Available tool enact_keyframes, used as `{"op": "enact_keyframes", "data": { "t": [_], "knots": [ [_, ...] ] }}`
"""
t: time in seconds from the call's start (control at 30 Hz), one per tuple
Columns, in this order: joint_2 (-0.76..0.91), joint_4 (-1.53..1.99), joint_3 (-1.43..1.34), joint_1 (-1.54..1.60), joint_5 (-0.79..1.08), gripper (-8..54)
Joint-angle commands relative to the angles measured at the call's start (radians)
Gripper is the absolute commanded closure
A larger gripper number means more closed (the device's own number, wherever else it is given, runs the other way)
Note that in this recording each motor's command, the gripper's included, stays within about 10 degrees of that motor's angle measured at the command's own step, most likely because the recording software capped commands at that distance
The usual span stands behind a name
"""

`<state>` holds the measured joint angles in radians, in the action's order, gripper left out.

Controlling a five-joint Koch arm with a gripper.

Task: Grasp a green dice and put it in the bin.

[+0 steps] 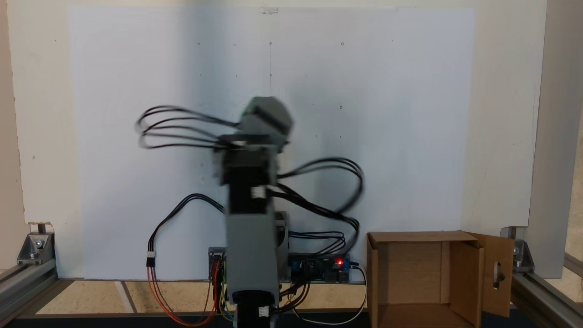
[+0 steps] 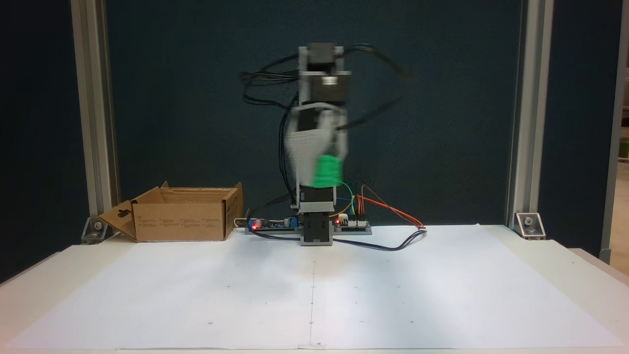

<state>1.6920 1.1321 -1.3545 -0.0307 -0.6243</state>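
The arm (image 2: 319,147) stands tall over its base and it's smeared with motion blur in both fixed views. Up in the air, the gripper (image 2: 324,172) is pinching the green dice (image 2: 328,171), a bright green smudge well above the white paper sheet (image 2: 314,285) that covers the table. The bin (image 2: 184,212) sits open at the left of this fixed view, beside the base, near an aluminium post (image 2: 96,113); in a fixed view from above, it lies at lower right (image 1: 410,269), slotted flap (image 1: 498,273) swung out. A dark blue backdrop (image 2: 442,123) hangs behind, and wires loop around the circuit boards (image 2: 314,226), red lights glowing.
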Motion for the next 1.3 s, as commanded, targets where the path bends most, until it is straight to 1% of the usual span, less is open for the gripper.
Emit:
{"op": "enact_keyframes", "data": {
  "t": [0.0,0.17,0.27,0.3,0.33,0.37,0.4,0.43,0.5,0.7,0.77,1.07,1.2,1.23,1.27],
  "knots": [
    [0.005,-0.052,0.057,-0.15,0.165,34.1],
    [0.005,-0.16,0.057,-0.482,0.334,34.1],
    [0.005,-0.167,0.081,-0.681,0.441,34.1],
    [0.005,-0.167,0.087,-0.79,0.5,34.1],
    [0.005,-0.169,0.094,-0.851,0.533,34.1],
    [0.005,-0.173,0.101,-0.91,0.607,34.1],
    [0.003,-0.202,0.109,-0.997,0.619,34.1],
    [0.0,-0.204,0.124,-1.068,0.676,34.1],
    [-0.035,-0.206,0.16,-1.239,0.787,34.1],
    [-0.087,-0.206,0.175,-1.511,1.02,34.1],
    [-0.135,-0.206,0.175,-1.605,1.088,34.1],
    [-0.347,-0.275,0.175,-1.813,1.23,34.1],
    [-0.385,-0.291,0.175,-1.836,1.244,34.1],
    [-0.387,-0.307,0.175,-1.839,1.244,32.8],
    [-0.387,-0.314,0.175,-1.845,1.243,24.3]
  ]
}}
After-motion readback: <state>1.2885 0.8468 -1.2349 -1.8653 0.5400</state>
